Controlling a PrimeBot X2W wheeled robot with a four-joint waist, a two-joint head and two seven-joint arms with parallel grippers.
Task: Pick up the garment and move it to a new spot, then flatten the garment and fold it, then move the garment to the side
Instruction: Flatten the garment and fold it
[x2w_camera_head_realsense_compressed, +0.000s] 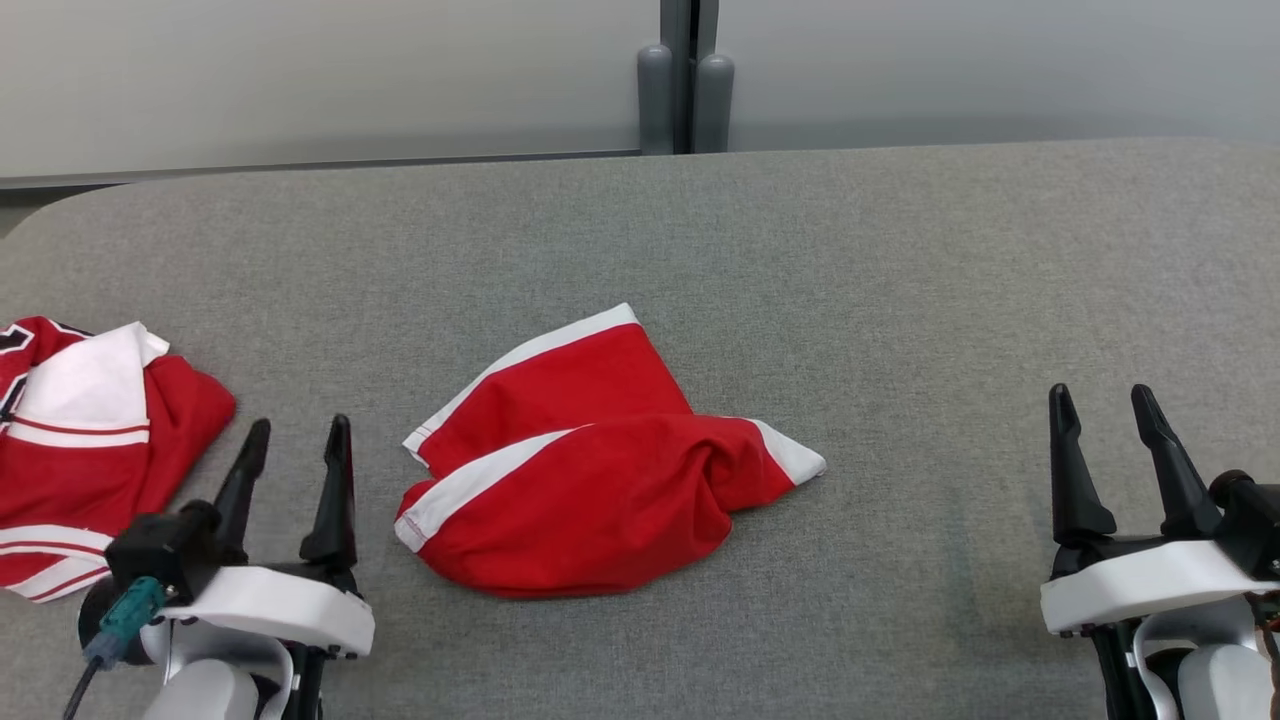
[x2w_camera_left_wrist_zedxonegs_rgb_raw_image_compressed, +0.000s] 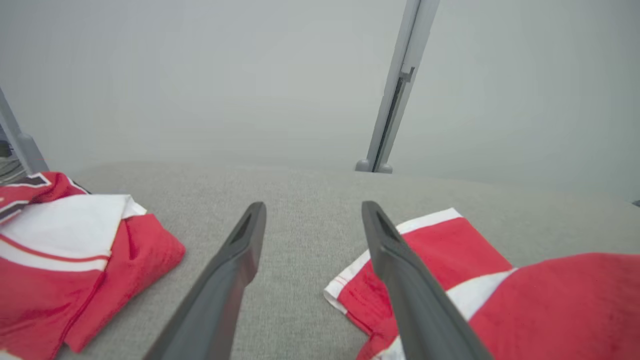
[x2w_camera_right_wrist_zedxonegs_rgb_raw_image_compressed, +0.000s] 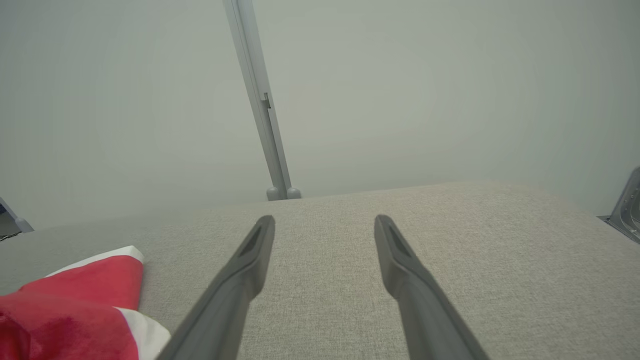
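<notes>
The red garment (x2w_camera_head_realsense_compressed: 590, 480) lies crumpled mid-table (x2w_camera_head_realsense_compressed: 900, 250), touching neither hand. The left hand (x2w_camera_head_realsense_compressed: 297, 428) at its 9 o'clock and the right hand (x2w_camera_head_realsense_compressed: 1100, 392) at 3 o'clock are both released and empty, probably flanking it for flattening. Another jersey (x2w_camera_head_realsense_compressed: 90, 440) lies farther toward 9 o'clock.

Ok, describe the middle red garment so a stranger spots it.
Look at the middle of the grey table. There lies the crumpled red garment, edged with white bands; the other red garment, at the left edge, has a white panel and black marking.
</notes>
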